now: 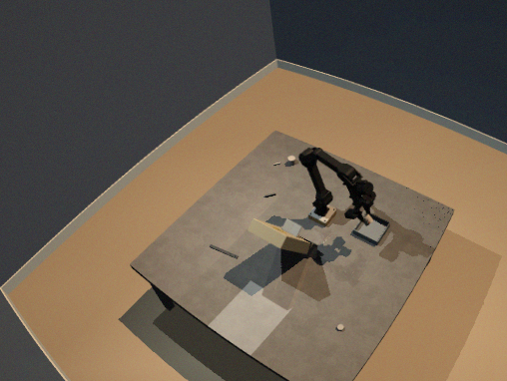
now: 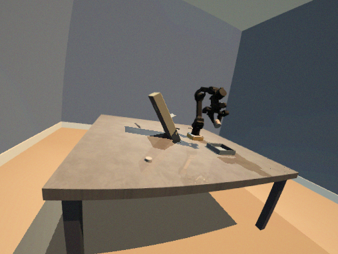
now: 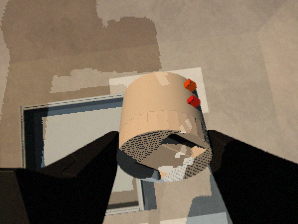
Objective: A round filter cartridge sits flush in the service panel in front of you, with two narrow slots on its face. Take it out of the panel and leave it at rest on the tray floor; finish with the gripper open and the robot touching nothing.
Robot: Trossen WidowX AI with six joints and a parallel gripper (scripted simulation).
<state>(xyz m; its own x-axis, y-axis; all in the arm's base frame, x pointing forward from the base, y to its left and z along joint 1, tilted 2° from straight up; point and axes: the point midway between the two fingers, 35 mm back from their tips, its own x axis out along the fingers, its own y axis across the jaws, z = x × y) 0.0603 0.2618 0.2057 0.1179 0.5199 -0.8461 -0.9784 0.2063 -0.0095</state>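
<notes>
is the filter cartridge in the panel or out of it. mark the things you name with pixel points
Out: the cartridge [image 2: 217, 123] [image 3: 162, 102] is clamped between the gripper's [image 2: 216, 120] [image 3: 165, 145] fingers, held above the tray [image 2: 213, 148] [image 3: 34, 106], away from the panel [image 2: 164, 116].

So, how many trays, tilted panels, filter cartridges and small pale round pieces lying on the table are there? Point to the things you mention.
Tray [image 1: 364, 238] [image 2: 227, 152] [image 3: 75, 101]: 1
Tilted panel [image 1: 264, 229] [image 2: 164, 116]: 1
Filter cartridge [image 1: 368, 219] [image 2: 217, 123] [image 3: 160, 105]: 1
Small pale round pieces [image 1: 291, 159] [image 1: 340, 327] [image 2: 148, 159]: 2
Total: 5

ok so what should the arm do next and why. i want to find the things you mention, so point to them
Probably ease the cartridge [image 1: 368, 219] [image 2: 217, 124] [image 3: 160, 107] further over the tray [image 1: 367, 238] [image 2: 221, 153] [image 3: 23, 135] before lowering: it is clamped in the hand [image 1: 360, 217] [image 2: 213, 121] [image 3: 162, 138], above the tray's height, and the wrist view shows it overlapping one wall.
</notes>
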